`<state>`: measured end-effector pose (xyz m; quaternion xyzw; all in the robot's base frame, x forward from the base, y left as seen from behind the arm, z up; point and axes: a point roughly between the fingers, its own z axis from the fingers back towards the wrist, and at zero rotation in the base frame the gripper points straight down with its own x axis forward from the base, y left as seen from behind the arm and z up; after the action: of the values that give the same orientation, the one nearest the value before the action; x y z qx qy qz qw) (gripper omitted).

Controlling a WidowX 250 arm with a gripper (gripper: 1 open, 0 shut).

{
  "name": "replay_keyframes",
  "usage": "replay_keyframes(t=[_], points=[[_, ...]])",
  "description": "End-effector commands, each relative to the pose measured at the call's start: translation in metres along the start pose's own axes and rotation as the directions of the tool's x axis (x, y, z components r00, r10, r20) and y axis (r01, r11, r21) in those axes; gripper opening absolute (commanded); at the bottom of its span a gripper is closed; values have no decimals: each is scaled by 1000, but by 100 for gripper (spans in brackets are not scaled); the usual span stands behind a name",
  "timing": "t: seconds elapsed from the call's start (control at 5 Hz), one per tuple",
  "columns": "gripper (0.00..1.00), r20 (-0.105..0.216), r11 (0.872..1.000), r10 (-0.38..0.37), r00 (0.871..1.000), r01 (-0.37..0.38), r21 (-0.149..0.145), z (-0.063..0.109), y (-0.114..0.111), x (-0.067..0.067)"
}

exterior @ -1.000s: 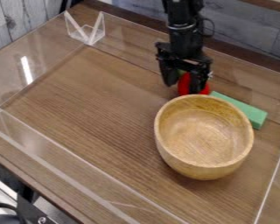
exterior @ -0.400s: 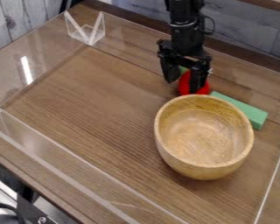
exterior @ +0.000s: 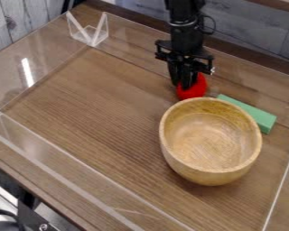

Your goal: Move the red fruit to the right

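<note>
My gripper (exterior: pixel 190 79) is clamped on the red fruit (exterior: pixel 191 87), just behind the wooden bowl (exterior: pixel 209 144). The green block (exterior: pixel 246 115) lies beside the bowl's far right rim, and the white wire-like object (exterior: pixel 89 28) lies well beyond the bowl, to its left.

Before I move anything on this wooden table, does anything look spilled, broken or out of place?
Nothing stands out. The round wooden bowl sits upright with nothing spilled around it, the flat green rectangular block lies beside it, and the small red toy fruit is at the black robot fingers. No damage shows.
</note>
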<state>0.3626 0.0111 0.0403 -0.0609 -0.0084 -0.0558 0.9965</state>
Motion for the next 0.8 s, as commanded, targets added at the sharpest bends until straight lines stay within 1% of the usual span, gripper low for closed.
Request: replay_keyframes(t=[0.0,0.2,0.4,0.6], points=[[100,98,999,-45,994,43,25,30,12,13],[100,108,996,-90,990,88,28,31,18,11],[100,133,990,-143,981,140,36,43,22,7],[100,168,993,-115,979,108,49,56,16,0]])
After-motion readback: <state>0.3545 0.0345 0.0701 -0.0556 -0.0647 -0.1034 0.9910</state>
